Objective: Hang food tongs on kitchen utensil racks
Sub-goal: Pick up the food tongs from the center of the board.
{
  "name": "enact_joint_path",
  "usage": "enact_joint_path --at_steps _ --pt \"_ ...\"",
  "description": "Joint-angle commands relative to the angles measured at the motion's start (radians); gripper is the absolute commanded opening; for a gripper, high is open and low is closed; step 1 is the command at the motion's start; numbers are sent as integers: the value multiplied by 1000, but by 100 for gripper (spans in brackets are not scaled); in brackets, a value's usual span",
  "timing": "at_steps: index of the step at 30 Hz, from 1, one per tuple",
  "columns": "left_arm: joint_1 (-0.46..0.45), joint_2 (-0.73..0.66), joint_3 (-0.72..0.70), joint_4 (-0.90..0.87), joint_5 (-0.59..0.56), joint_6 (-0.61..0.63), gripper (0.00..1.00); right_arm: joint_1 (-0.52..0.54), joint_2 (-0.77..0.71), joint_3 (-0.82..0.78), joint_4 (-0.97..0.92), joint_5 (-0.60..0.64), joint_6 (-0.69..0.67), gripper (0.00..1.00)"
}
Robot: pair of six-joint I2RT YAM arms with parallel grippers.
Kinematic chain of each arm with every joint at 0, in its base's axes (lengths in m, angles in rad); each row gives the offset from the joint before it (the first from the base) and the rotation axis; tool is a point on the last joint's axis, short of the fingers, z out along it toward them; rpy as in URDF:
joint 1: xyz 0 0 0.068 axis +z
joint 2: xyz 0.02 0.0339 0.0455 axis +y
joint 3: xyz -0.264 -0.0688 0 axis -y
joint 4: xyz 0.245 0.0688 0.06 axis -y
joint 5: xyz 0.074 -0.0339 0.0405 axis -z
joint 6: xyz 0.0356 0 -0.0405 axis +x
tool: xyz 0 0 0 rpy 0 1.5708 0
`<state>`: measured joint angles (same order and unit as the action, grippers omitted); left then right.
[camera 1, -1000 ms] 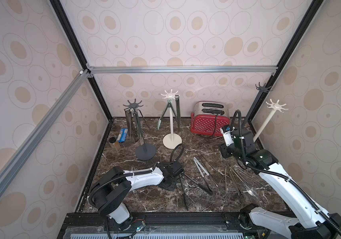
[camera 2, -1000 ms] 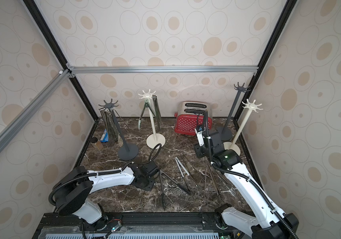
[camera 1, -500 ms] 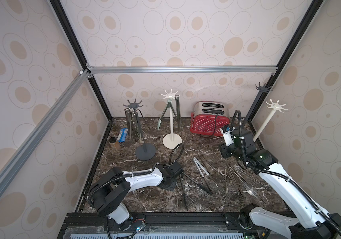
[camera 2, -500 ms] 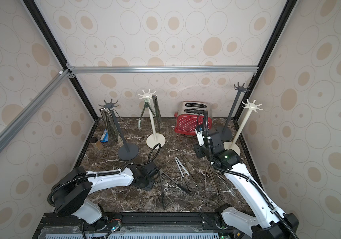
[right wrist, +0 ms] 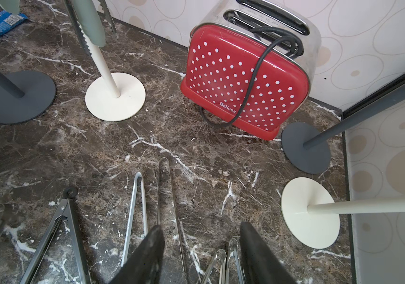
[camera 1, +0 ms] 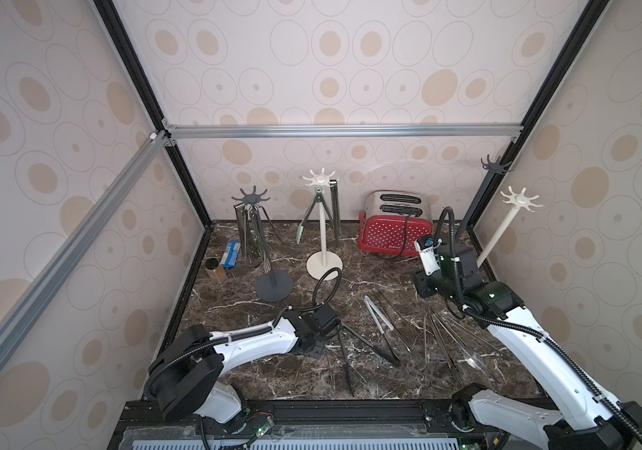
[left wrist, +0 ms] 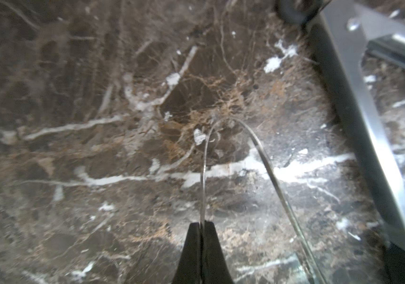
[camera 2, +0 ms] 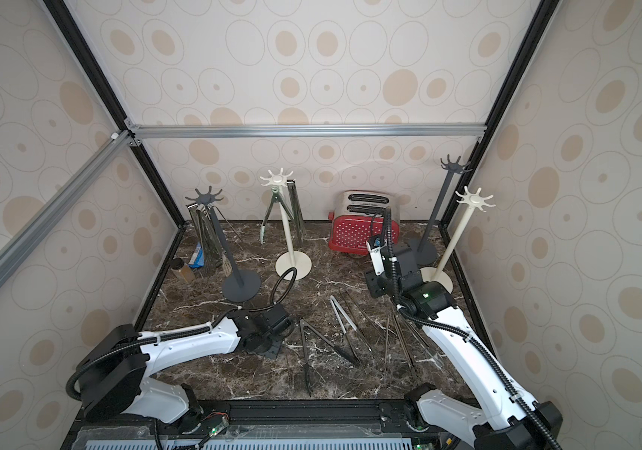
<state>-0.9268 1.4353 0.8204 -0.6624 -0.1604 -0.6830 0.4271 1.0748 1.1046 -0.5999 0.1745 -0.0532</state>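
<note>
Left end effector pinching tongs' thin wire loop: light, springy, slick steel, prob swings. Right end effector spread.

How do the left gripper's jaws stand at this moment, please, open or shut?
Shut: in the left wrist view the left gripper pinches a thin wire loop between touching black fingertips.

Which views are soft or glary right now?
Left wrist: soft throughout, marble smeared, strong glare on the tongs. Right wrist: sharp on the toaster, only its own jaws near the lens blur. Both top views: sharp, evenly lit, walls splayed by the wide lens.
</note>
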Motion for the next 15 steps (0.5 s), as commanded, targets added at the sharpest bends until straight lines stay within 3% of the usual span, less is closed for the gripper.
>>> enact_joint_path --at_steps 1,6,11,15 --pt "-6 -98 68 -100 -106 10 0 2 -26 -7 8 -12 -13 53" --pt "-5 -220 131 -84 -187 88 0 -12 -32 -16 18 -36 -13 53" --pt "12 -249 248 -77 -267 204 0 -29 -42 -27 27 -71 -7 52" --pt "81 -246 350 -39 -228 291 0 -45 -58 -42 37 -97 -6 51"
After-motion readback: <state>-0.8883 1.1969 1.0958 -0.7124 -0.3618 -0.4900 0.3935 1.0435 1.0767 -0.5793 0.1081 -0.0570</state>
